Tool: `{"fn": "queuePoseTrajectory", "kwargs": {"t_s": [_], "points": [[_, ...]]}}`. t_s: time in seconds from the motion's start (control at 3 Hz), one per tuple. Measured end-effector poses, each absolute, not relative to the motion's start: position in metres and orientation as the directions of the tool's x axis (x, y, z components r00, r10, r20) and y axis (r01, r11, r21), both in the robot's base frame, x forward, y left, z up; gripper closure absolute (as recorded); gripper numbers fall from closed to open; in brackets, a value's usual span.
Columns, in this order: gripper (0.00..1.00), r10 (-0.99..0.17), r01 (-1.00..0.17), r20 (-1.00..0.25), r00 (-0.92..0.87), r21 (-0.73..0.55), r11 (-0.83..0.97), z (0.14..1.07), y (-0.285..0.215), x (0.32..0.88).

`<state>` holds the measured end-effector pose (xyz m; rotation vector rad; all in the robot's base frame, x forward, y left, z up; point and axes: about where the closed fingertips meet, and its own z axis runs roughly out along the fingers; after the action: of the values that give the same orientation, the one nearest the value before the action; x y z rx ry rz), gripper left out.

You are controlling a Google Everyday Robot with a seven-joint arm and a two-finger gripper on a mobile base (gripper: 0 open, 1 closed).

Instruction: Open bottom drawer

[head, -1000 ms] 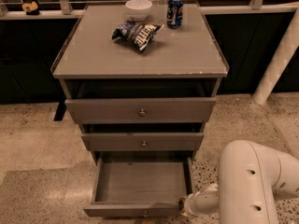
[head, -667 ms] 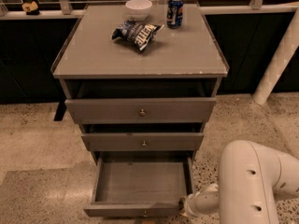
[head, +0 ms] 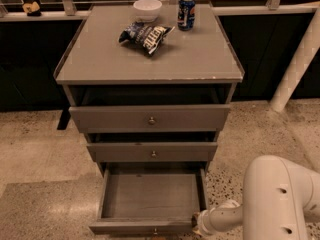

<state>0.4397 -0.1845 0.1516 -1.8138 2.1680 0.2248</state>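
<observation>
Grey-brown bottom drawer (head: 150, 196): pulled well out of the cabinet, immediately left of the tool; its front edge runs along the lower border of the view, and its right front corner is at the tool.
Inside the drawer: only its bare grey floor and side walls show.
Brass knob (head: 155, 230): at the centre of the drawer front, left of the tool and apart from it.
Tool (head: 198, 223): low at the right end of the drawer front, at the tip of the arm; whether it is clenched or released cannot be told.
Arm (head: 277, 199): white and rounded, reaching in from the right behind the tool.
Middle drawer (head: 152, 152): above and left of the tool, with a dark gap over its front.
Top drawer (head: 150, 118): higher again, the widest front, also with a dark gap above it.
Tabletop (head: 150, 59): grey, far above the tool.
Chip bag (head: 145, 35): dark and crumpled, lying on the tabletop.
Bowl (head: 147, 9): white, at the back edge behind the bag; its contents cannot be seen.
Can (head: 186, 12): blue, upright, just right of the bowl.
Floor (head: 40, 154): speckled stone around the cabinet.
</observation>
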Motion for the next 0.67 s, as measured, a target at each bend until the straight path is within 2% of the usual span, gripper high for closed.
{"fn": "queuePoseTrajectory", "kwargs": {"t_s": [0.33, 0.67], "points": [[1.0, -0.932, -0.979, -0.329, -0.154, -0.074, 0.188, 0.1532, -0.1858, 0.4395], [0.82, -0.932, -0.979, -0.329, -0.154, -0.074, 0.188, 0.1532, -0.1858, 0.4394]]}}
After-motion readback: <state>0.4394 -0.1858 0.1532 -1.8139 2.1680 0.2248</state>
